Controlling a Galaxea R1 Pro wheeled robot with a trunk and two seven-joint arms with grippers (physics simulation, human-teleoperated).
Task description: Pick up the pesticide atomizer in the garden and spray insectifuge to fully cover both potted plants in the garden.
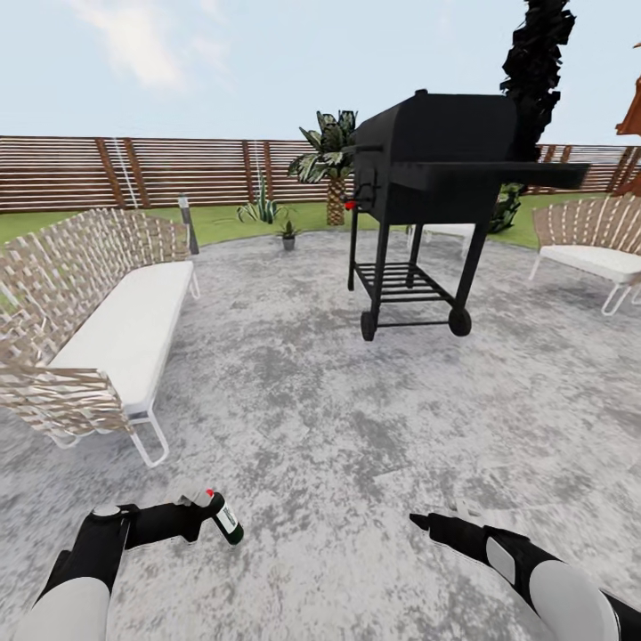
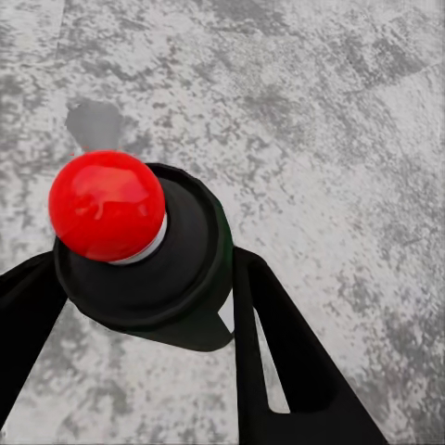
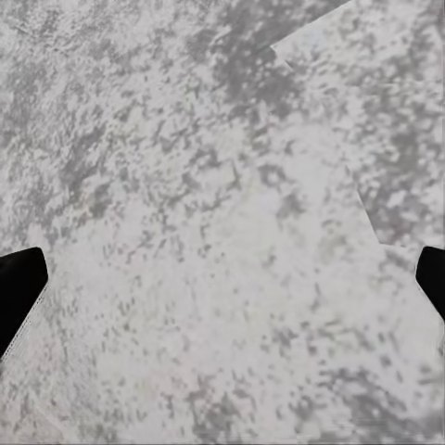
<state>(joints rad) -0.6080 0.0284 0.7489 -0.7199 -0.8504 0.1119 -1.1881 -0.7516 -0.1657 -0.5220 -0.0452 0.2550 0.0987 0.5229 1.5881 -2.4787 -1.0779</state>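
Observation:
The pesticide atomizer [image 1: 225, 520], a slim black bottle with a white label and a red dot on top, is held low over the grey paving at the lower left. My left gripper [image 1: 206, 513] is shut on it. In the left wrist view the atomizer's red top [image 2: 107, 204] sits between the two black fingers [image 2: 278, 352]. My right gripper [image 1: 425, 521] hangs open at the lower right; its fingertips [image 3: 19, 287] stand far apart over bare paving. One small potted plant [image 1: 288, 233] in a grey pot stands far ahead at the paving's edge.
A black wheeled grill [image 1: 427, 205] stands ahead, right of centre. A woven sofa with a white cushion [image 1: 107, 320] lines the left side, and a woven chair [image 1: 596, 249] sits at the right. A striped agave [image 1: 263, 211], a palm [image 1: 331, 160], a lamp post [image 1: 187, 223] and the slatted fence [image 1: 133, 169] lie beyond.

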